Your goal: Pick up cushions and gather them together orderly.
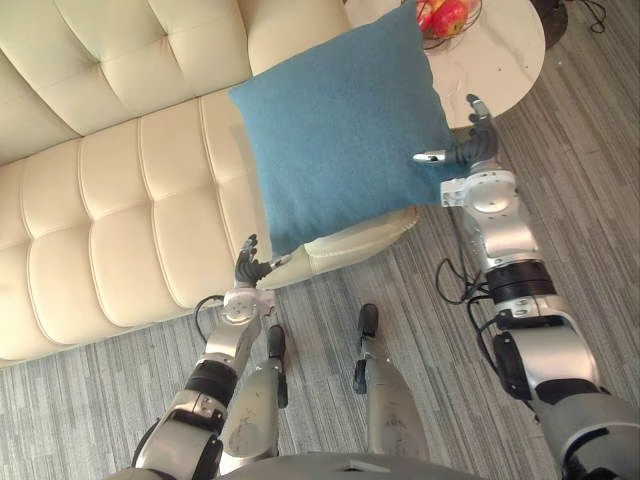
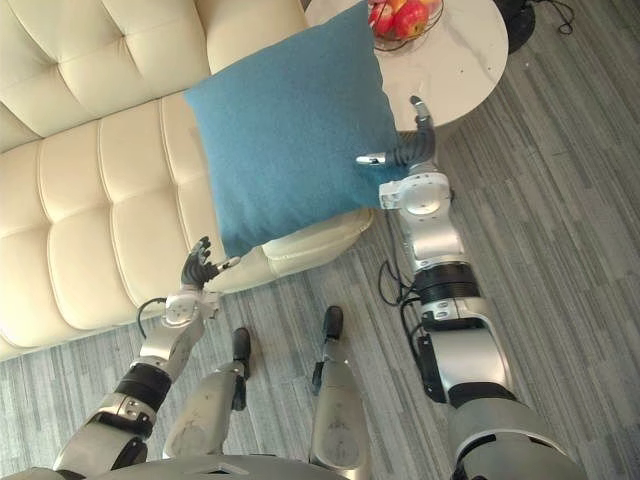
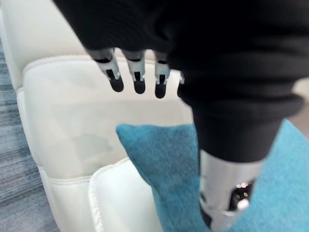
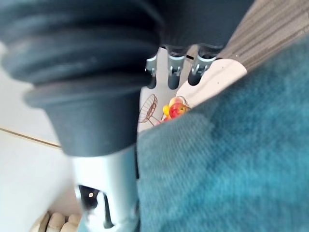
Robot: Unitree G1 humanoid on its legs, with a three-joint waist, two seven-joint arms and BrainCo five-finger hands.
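The blue cushion [image 1: 335, 130] stands tilted, one corner down, over the sofa [image 1: 110, 220]. The left robot hand [image 1: 250, 268] is just off the lower left corner and the right robot hand [image 1: 472, 143] is at the lower right side, fingers straight.

**Sofa, tabletop sharing grey floor**

A cream tufted sofa [image 1: 110, 200] is standing on the grey striped floor [image 1: 590, 160], a blue cushion [image 1: 340, 130] tilting over its seat's end. Beside it, a round white tabletop [image 1: 500, 50] is carrying a wire fruit basket [image 1: 436, 42].

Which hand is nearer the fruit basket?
Right. The right hand is at the blue cushion's side close to the fruit basket; the left hand is by the cushion's opposite lower corner.
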